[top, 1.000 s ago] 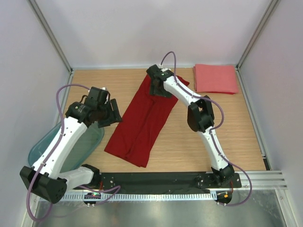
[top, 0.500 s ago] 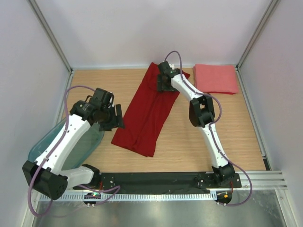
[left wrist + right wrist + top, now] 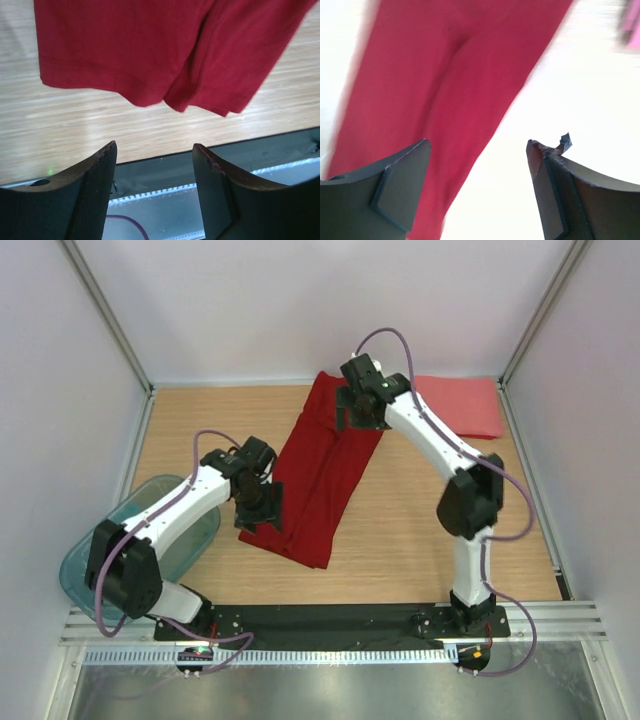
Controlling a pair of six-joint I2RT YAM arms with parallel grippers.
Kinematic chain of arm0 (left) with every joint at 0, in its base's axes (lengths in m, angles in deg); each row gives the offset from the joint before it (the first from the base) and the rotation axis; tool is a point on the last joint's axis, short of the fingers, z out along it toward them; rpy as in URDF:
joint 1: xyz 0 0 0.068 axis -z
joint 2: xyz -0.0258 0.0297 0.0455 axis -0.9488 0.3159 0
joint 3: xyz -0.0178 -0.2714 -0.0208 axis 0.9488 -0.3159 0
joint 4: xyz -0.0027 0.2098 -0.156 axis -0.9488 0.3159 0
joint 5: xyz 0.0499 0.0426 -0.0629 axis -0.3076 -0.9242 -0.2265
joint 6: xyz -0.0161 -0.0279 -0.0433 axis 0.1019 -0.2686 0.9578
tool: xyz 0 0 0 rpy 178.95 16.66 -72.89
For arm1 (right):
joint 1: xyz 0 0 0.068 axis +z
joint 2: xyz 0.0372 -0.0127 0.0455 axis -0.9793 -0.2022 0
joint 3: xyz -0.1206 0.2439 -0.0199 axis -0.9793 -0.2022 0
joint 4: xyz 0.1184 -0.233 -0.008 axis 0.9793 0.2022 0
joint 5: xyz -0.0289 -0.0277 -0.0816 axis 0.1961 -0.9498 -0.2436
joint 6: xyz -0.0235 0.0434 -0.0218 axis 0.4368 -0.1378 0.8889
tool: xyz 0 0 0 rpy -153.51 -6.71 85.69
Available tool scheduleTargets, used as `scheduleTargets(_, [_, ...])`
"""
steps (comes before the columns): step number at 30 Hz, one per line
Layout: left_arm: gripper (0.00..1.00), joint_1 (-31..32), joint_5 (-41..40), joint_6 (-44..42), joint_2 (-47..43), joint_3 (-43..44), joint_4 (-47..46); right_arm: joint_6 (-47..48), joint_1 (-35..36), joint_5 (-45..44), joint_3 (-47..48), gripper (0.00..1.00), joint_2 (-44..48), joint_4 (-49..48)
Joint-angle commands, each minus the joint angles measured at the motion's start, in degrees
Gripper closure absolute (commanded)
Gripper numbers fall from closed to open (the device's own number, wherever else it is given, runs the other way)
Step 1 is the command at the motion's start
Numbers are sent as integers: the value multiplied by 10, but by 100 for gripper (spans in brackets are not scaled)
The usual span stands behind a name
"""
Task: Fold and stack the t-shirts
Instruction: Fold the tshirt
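Where the wooden table [image 3: 400, 530] runs between the two arms, the dark red t-shirt [image 3: 325, 465] lies flat. It is folded lengthwise into a long strip set on a slant, far end toward the back wall, near hem toward the left arm's side.

- Salmon-pink t-shirt [image 3: 475, 405]: folded rectangle, far right corner of the table, apart from the red one, partly hidden by the right arm.
- Left gripper [image 3: 262, 512]: above the near left corner of the red strip, jaws spread wide, nothing between them. Its wrist view shows the hem and bare wood beyond the fingertips.
- Right gripper [image 3: 362, 418]: over the far end of the red strip, jaws likewise parted and empty. Its wrist view is blurred, with red cloth beneath.
- Teal bin [image 3: 85, 560]: near left edge, beside the left arm's base, close to the red shirt and well apart from the pink one.
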Motion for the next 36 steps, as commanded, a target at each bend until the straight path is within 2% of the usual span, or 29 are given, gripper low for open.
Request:
scheduleTargets(1, [37,4,-19,-15,22,28,-25,-56,73,67,-150,16,135,2])
scheduleTargets(2, [38,4,-35,-7,17,32,-24,-66,92,76,-187,17,157,-13])
scheduleTargets(5, [41,3,-103,18,-33,34,-33,-106,181,82,-321,31,233,-89])
scheduleTargets(6, [42,2,-111,21,-42,33,-33,-116,201,76,-348,39,247,-105])
scheduleTargets(7, [43,2,-117,22,-50,32,-30,-129,219,81,-372,43,259,-137])
scheduleTargets(9, [44,2,-123,27,-68,27,-20,-150,270,84,-416,47,258,-161])
scheduleTargets(12, [45,3,-146,42,-103,13,-17,-150,325,69,-421,47,225,-184])
scheduleTargets(18, [44,2,-177,59,-164,10,-10,-120,343,33,-418,46,147,-193])
scheduleTargets(24, [44,2,-194,58,-188,15,7,-85,343,26,-416,48,101,-176])
scheduleTargets(30, [43,2,-168,38,-180,11,7,-103,346,14,-513,58,118,-157])
scheduleTargets(33, [40,2,-115,22,-150,19,10,-128,346,-10,-565,59,137,-125])
scheduleTargets(36, [38,2,-81,8,-126,23,3,-159,346,-17,-625,59,194,-109])
